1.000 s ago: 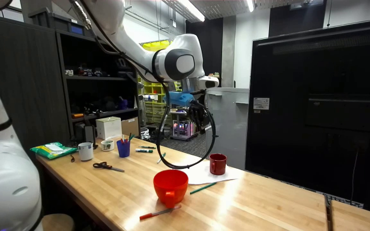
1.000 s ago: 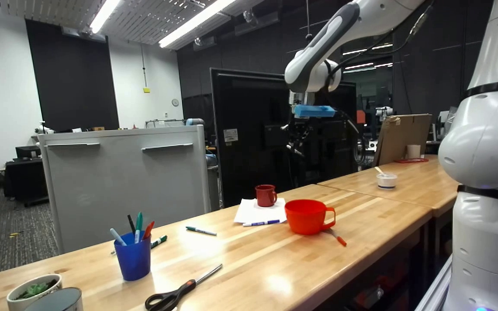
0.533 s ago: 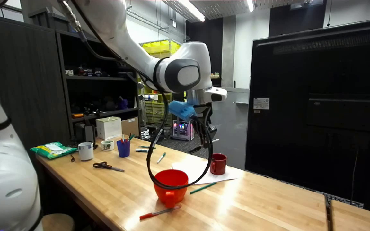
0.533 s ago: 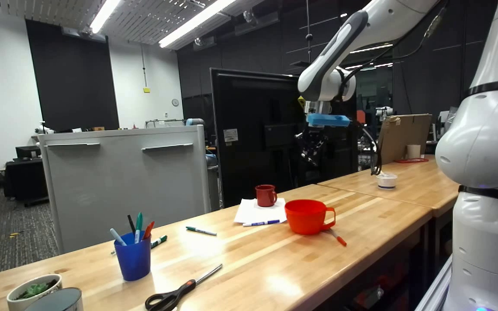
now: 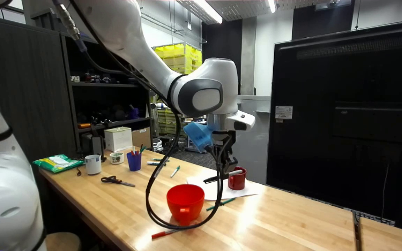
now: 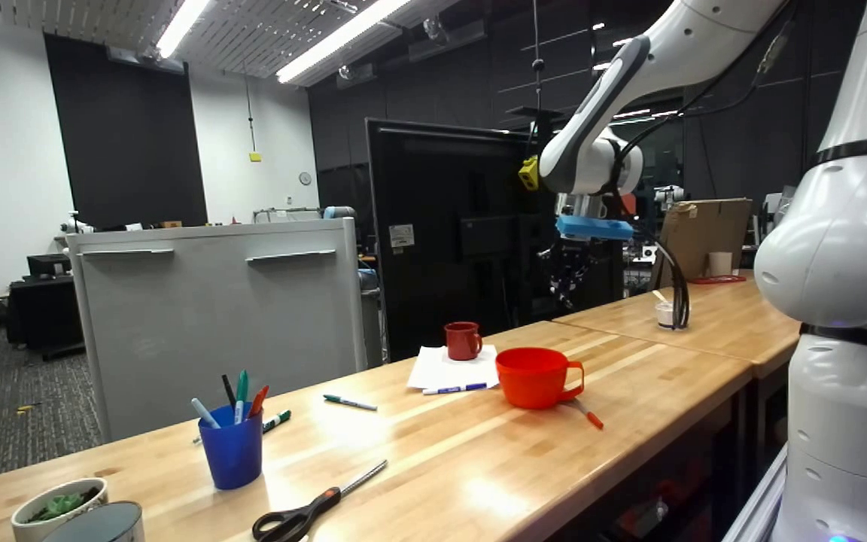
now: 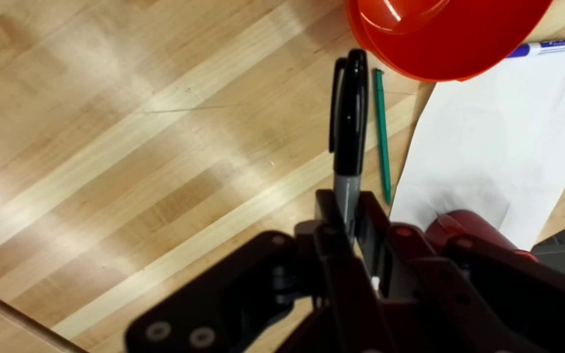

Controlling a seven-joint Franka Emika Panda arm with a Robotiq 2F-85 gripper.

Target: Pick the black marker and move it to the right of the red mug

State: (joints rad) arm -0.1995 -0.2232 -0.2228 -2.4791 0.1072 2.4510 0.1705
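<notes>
My gripper (image 7: 348,208), jaws closed on the grey barrel of the black marker (image 7: 351,113); its capped end projects beyond them, and I hold it clear above the wooden table (image 7: 115,171). Below lies a slim green stick (image 7: 383,137), one end near the red bowl (image 5: 186,203). Next, just beside the stick, a white sheet (image 7: 498,137), on which the red mug (image 6: 462,345) stands upright in both exterior views. Well apart from these: a blue cup (image 6: 232,455) of pens (image 6: 241,395).

From afar I note marker (image 7: 351,113) black and grey, mug (image 6: 463,342) dark red, bowl (image 6: 531,380) bright orange-red, cup (image 6: 232,452) blue, paper (image 7: 498,142) white, tabletop (image 7: 115,162) striped tan and brown.
</notes>
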